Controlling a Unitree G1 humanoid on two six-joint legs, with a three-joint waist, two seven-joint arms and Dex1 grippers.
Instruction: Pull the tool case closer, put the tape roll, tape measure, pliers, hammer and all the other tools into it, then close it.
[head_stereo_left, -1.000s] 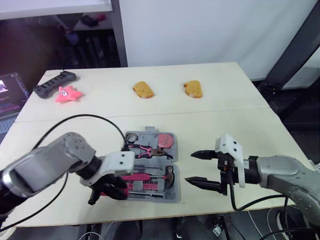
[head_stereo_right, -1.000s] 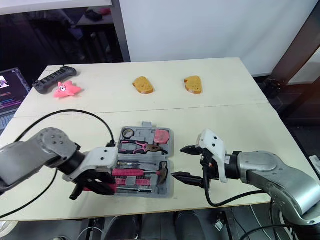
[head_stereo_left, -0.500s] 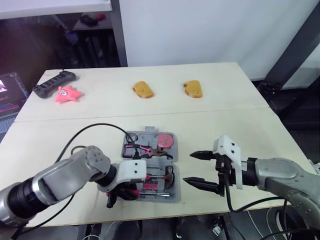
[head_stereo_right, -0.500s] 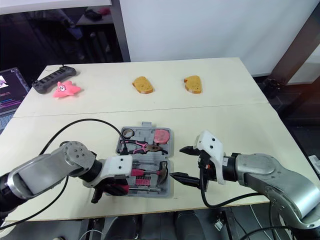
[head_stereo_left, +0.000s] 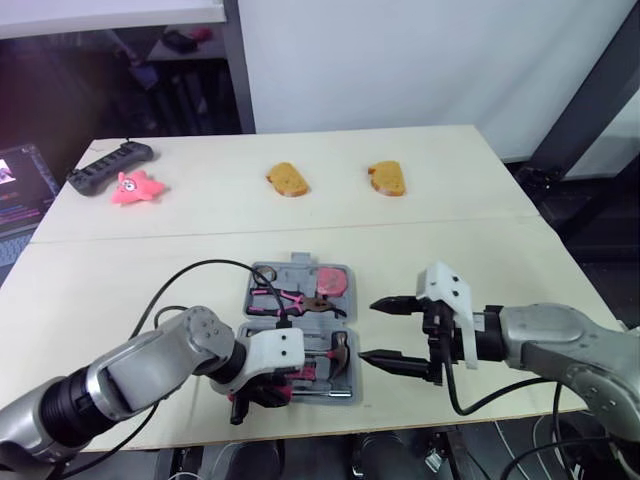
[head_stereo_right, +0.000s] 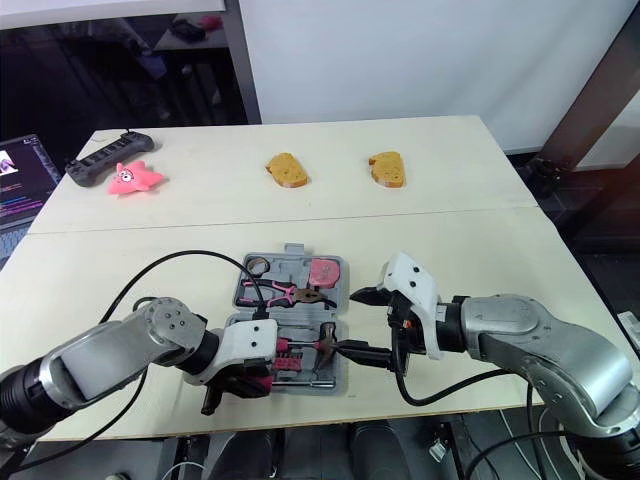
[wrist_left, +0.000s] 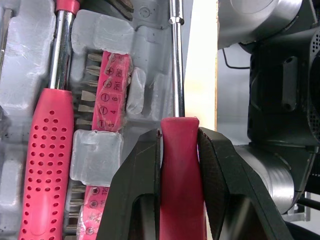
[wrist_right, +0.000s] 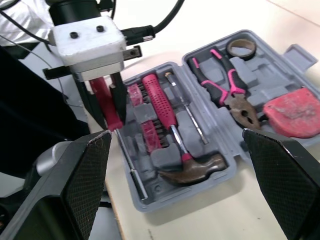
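Tool case lies open and flat on the table, between the two grippers. The left gripper is clamped on the red handle of a screwdriver, one black finger pressed to each side of it. Ahead of those fingers the steel shaft runs along the outermost slot of the case's near half; whether it sits fully in the slot cannot be told. Just beside the shaft lies a pink strip of bits, and past that the hammer rests in its moulded bed with its head toward the right gripper. In the half farther from the left gripper sit the pliers, the tape roll and the tape measure.

The right gripper holds nothing. Its fingers are spread wide, with the tips pointing at the case's side close to the hammer head.

Well beyond both grippers, on the far part of the table, are two pieces of bread, a pink toy and a black controller.
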